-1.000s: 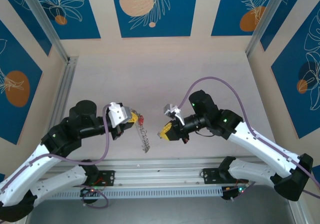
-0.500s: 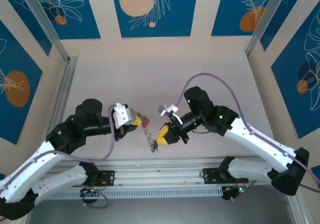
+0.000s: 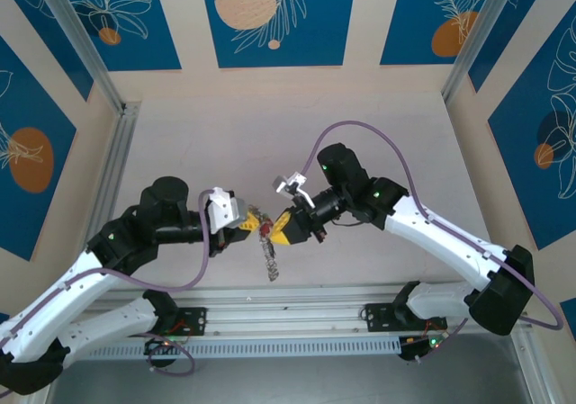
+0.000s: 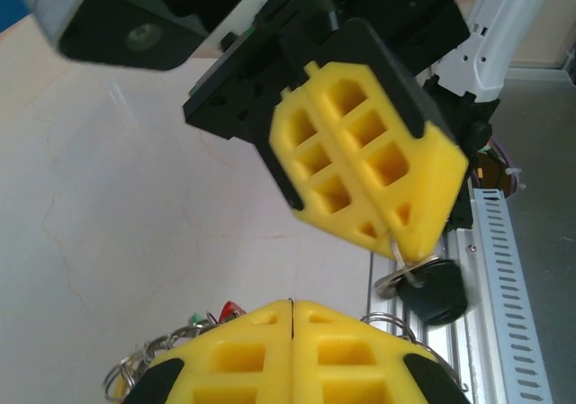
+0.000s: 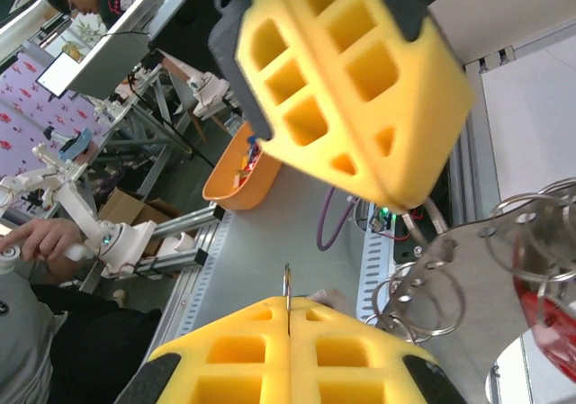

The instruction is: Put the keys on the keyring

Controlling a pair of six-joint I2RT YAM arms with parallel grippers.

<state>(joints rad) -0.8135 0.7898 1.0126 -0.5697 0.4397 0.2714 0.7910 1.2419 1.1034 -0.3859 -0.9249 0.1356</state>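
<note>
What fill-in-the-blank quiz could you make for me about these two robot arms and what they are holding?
1. The fingers of both grippers are coloured ____.
2. The right gripper pinches a key with a ____ head.
3. The left gripper is shut on the ____, which hangs down from it in the view from above.
Missing words: yellow; black; keyring.

Bright, even light with soft shadows; close foreground in wrist views blurs.
</note>
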